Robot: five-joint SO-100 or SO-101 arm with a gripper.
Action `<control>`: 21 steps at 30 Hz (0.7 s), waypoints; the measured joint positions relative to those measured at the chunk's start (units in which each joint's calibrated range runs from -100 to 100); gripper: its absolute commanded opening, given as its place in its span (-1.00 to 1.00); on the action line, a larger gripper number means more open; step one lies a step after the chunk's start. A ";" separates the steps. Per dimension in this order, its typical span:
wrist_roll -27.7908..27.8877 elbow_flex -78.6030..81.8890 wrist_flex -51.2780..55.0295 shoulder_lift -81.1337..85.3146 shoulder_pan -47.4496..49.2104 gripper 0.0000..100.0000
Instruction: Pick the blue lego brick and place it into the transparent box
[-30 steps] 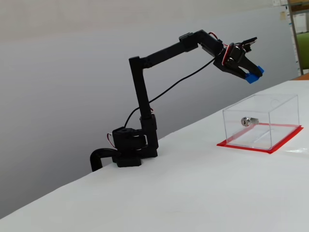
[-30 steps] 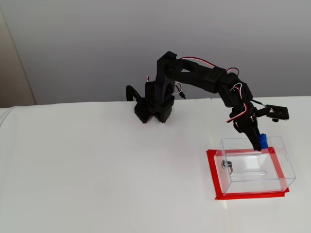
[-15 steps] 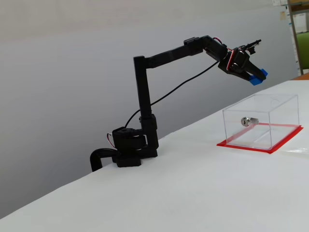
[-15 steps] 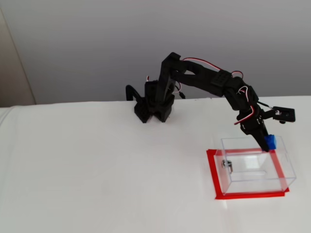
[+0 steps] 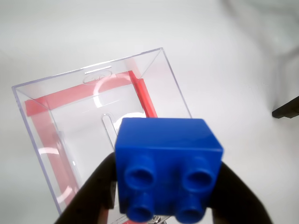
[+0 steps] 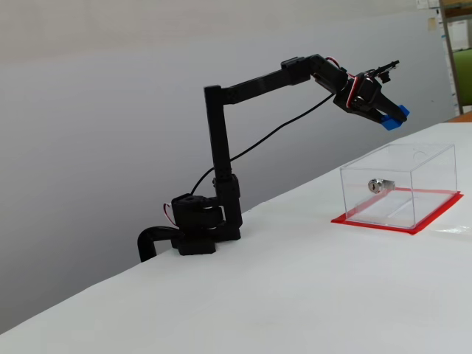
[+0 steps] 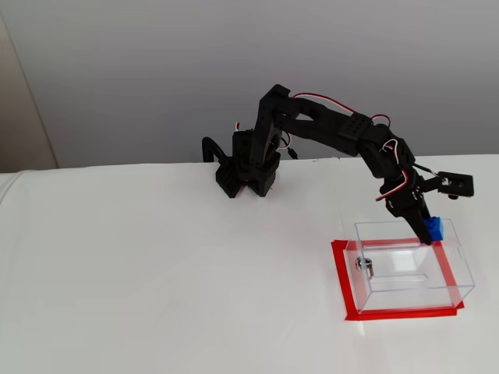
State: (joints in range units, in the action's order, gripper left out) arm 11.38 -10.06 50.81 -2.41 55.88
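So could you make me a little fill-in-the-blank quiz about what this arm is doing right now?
1. The pincer is shut on a ____ brick.
2. The brick hangs ____ the box, not inside it.
3. The box's base edge is ____.
4. A small silver ____ sits on one box wall.

Missing words: blue; above; red; lock.

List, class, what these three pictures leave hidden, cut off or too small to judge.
- Wrist view: the gripper fingertips, hidden behind the small bright blue studded plastic brick and cut by the bottom edge.
- Wrist view: the clear rectangular plastic box with red base edge, its near part hidden by the brick.
- A fixed view: the small silver metal lock, too small for detail.
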 measured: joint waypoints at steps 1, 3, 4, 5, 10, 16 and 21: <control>0.00 0.00 0.00 0.00 0.00 -0.64; 0.00 0.00 0.00 0.00 0.00 -0.61; 0.00 0.00 0.00 0.00 0.00 -0.58; 0.00 0.00 0.00 0.00 0.00 -0.54; 0.00 0.00 0.00 0.00 0.00 -0.43; 0.00 0.00 0.00 0.00 0.00 -0.43; 0.00 0.00 0.00 0.00 0.00 -0.43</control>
State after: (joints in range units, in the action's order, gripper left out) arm 11.38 -10.06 50.81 -2.41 55.88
